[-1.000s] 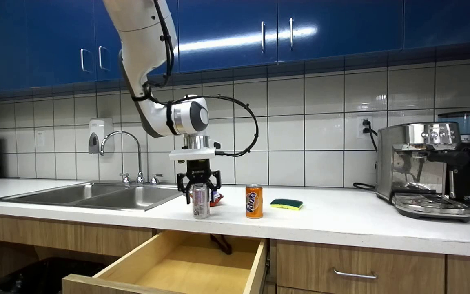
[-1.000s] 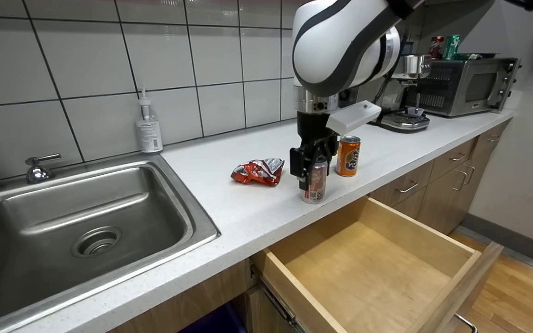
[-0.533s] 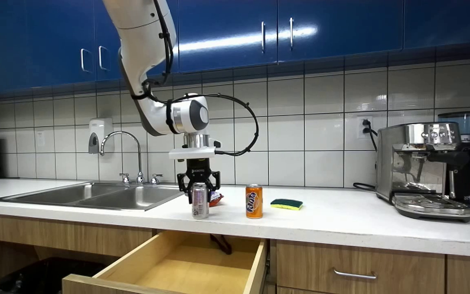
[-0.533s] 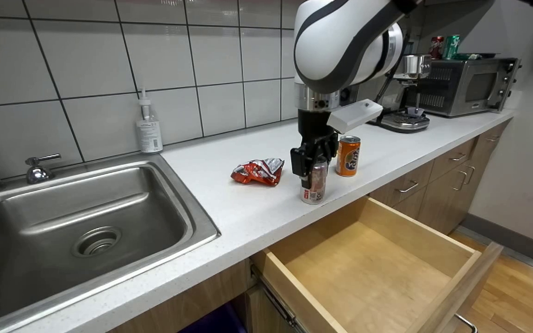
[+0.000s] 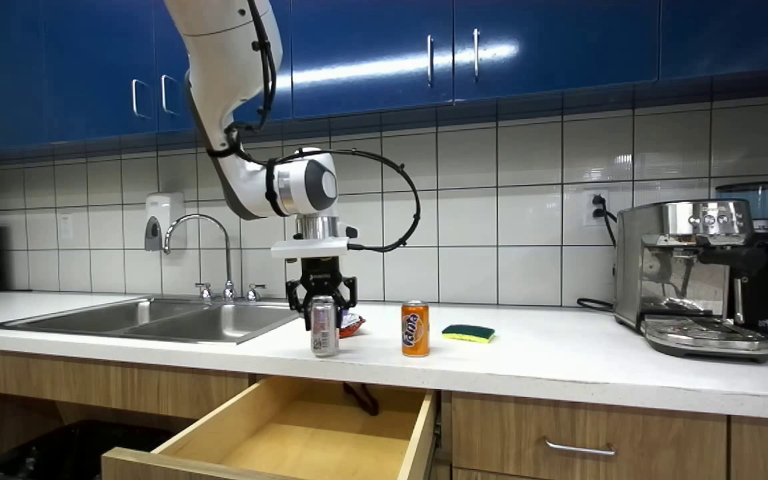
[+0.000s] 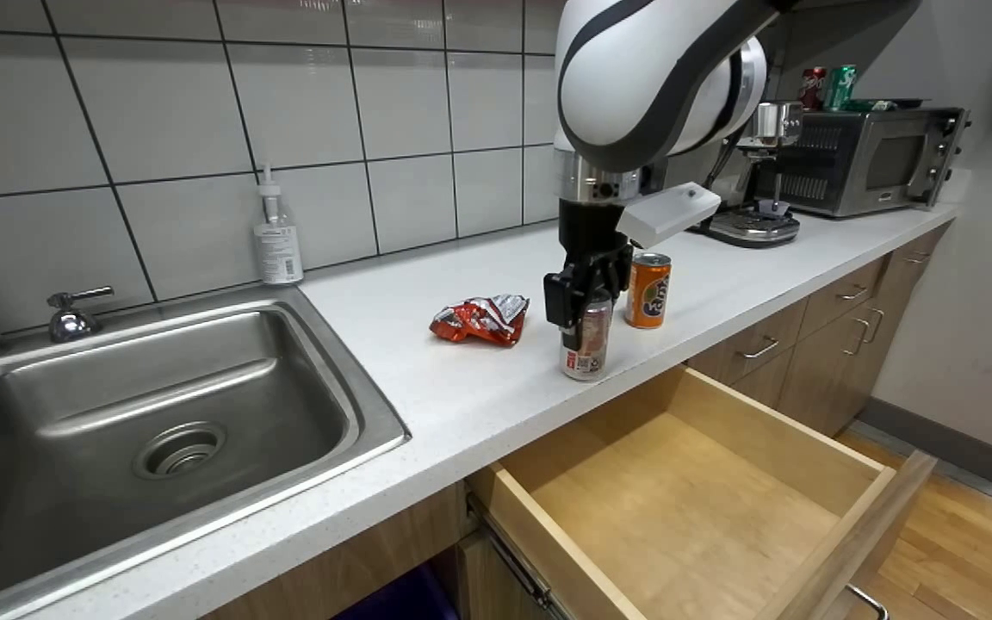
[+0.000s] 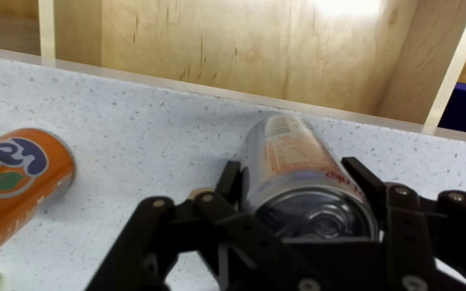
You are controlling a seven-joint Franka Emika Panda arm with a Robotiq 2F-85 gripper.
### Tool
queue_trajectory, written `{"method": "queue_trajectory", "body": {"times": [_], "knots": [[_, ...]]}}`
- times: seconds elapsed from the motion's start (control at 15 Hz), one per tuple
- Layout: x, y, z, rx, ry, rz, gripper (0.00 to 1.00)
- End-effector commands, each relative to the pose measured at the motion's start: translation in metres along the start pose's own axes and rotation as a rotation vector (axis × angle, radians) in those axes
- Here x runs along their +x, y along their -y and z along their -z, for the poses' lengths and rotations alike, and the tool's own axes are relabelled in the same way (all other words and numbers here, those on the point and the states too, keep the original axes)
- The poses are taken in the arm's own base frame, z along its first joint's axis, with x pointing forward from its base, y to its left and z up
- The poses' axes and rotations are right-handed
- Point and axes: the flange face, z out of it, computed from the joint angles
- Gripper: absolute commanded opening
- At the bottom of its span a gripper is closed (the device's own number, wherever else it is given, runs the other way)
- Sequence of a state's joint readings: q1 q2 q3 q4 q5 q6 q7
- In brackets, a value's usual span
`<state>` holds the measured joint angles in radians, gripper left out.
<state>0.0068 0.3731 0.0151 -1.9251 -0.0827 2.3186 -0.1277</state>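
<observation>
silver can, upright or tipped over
Upright or nearly so: in an exterior view the silver can, held in the gripper, has near-vertical sides.

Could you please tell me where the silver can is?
In an exterior view, the silver can is held between the jaws, left of the orange can.

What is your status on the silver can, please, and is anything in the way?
Fingers closed on silver can. Roughly upright by counter edge, lift unclear. Orange can off to one side, apart.
</observation>
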Motion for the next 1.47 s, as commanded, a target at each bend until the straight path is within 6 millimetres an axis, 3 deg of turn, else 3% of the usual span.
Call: {"method": "queue_trajectory", "body": {"times": [0.0,0.4,1.4], "knots": [[-0.016,0.008,0.020,0.000,-0.041,0.005,0.41],[-0.034,0.021,0.021,0.003,-0.058,0.006,0.41],[-0.081,0.058,-0.003,0.014,-0.040,-0.011,0.41]]}}
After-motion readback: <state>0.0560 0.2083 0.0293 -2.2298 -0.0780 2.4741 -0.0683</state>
